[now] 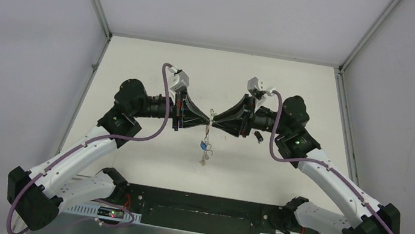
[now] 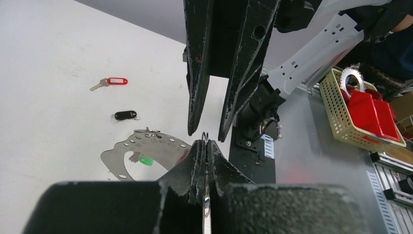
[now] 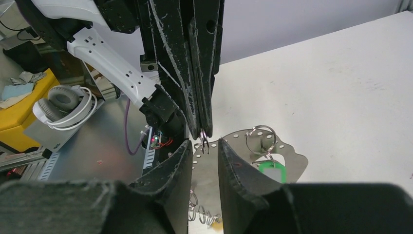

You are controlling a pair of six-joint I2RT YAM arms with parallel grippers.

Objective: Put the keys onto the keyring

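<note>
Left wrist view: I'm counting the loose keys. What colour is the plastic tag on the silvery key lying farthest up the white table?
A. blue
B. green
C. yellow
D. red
D: the silvery key with the red plastic tag lies alone on the white table, beyond the black fob.

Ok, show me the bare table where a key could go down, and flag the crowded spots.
Free: the far table strip below the back wall, and the near strip between the dangling keys and the black base plate. Crowded: the centre, where the left claw pinches the keyring facing the open right claw, a black key fob beside it.
</note>
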